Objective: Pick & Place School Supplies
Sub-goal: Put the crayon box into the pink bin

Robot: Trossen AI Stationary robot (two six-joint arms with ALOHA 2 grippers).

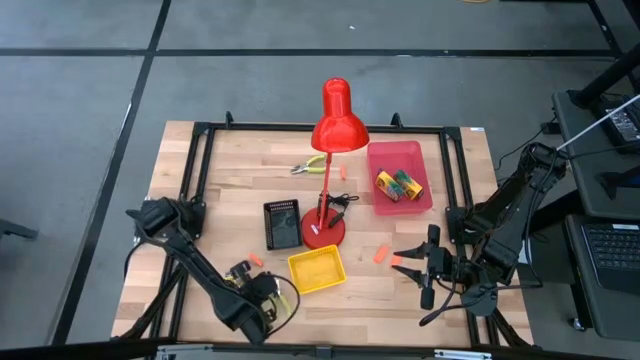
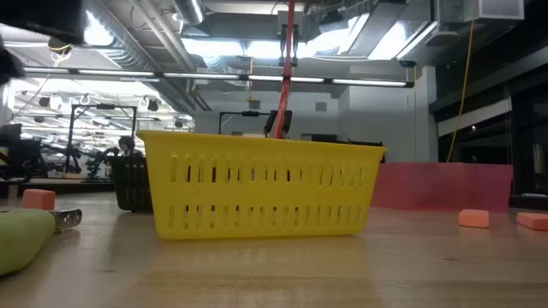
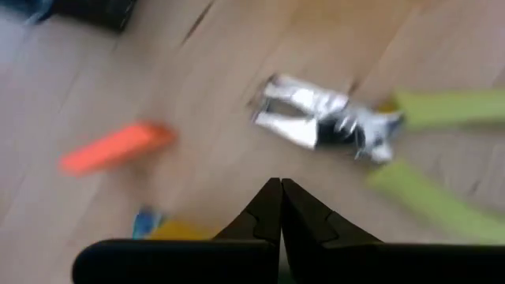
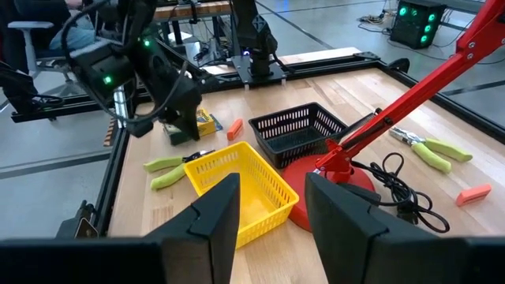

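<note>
My left gripper (image 3: 280, 197) is shut just above the table near its near-left corner, and I see nothing between its fingers. Pliers with yellow-green handles (image 3: 331, 126) lie flat just ahead of it, next to an orange piece (image 3: 118, 148). A yellow-and-green crayon box (image 4: 203, 122) lies right by this gripper. A second pair of pliers (image 1: 310, 165) lies at the far side behind the lamp. Two crayon boxes (image 1: 398, 184) sit in the pink tray (image 1: 425, 165). My right gripper (image 4: 272, 213) is open, hovering near the right edge (image 1: 420, 268).
The red desk lamp stands mid-table on its round base (image 1: 323, 232), with its black cord beside it. The yellow tray (image 1: 315, 268) sits near the front and the black tray (image 1: 282, 222) is left of the lamp. More orange pieces (image 1: 380, 255) lie between the yellow tray and my right gripper.
</note>
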